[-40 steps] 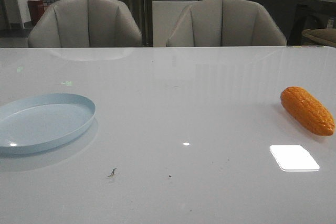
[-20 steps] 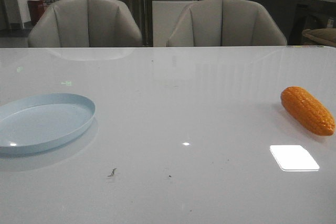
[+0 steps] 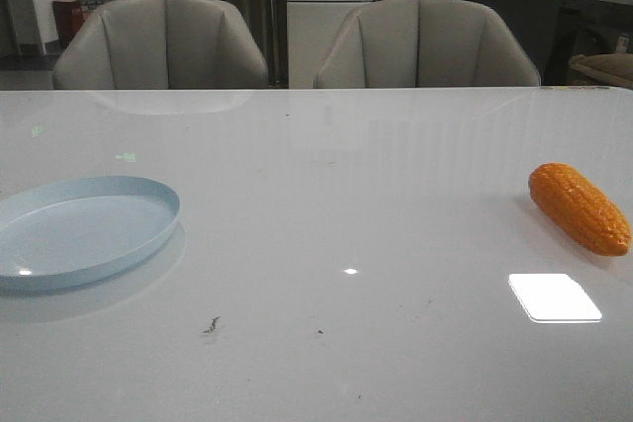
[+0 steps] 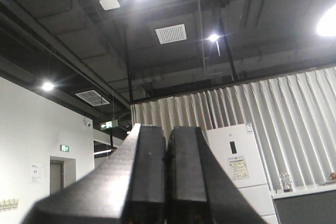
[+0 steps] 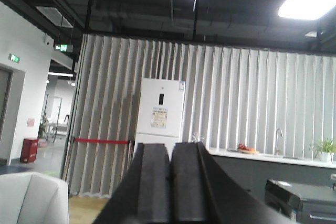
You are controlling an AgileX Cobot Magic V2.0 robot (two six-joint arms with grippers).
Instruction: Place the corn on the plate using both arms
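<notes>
The orange corn point(image 3: 580, 209) lies on the white table point(image 3: 336, 205) at the right, its tapered end toward the near right edge. The pale blue plate point(image 3: 84, 232) sits at the left and has nothing on it. Neither arm shows in the front view. My left gripper point(image 4: 167, 129) is shut and empty in its wrist view, pointing up at the ceiling. My right gripper point(image 5: 171, 148) is shut and empty in its wrist view, pointing out across the room. Neither wrist view shows the corn or the plate.
Two grey chairs point(image 3: 163, 42) point(image 3: 425, 42) stand behind the table's far edge. A bright light reflection point(image 3: 554, 296) lies on the table just in front of the corn. Small dark specks point(image 3: 212, 324) mark the table near the front.
</notes>
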